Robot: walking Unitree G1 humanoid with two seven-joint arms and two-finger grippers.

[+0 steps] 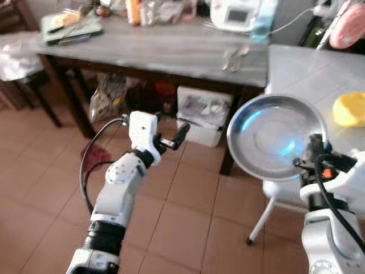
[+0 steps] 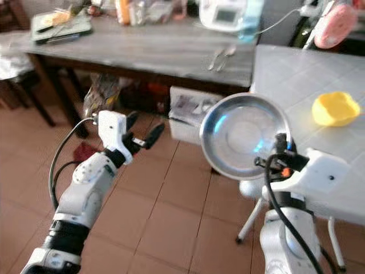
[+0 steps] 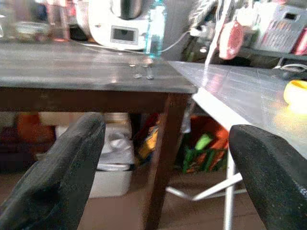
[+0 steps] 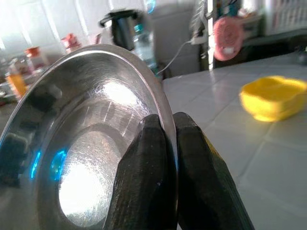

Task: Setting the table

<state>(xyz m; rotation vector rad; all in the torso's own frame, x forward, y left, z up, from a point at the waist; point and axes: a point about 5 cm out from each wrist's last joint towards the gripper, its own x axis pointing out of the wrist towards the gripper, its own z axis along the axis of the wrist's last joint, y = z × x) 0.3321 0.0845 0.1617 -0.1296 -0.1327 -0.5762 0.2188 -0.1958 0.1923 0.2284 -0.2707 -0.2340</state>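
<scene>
Tables first: a dark wooden table [image 1: 165,51] stands ahead, and a white tiled table [image 1: 308,74] butts against it on the robot's right. Next comes the steel plate [image 1: 274,137], held up on edge, tilted, in front of the white table's near corner; the right gripper [image 4: 165,143] pinches its rim between pressed-together fingers. The left gripper [image 1: 171,140] hangs over the floor tiles with its fingers [image 3: 62,172] spread wide, holding nothing. A yellow dish [image 1: 349,108] sits on the white table. A fork and a spoon lie on the wooden table's near right corner.

Terracotta tile floor [image 1: 182,228], dark wooden table [image 1: 159,51] beside white tiled table [image 1: 302,71], clutter underneath.
</scene>
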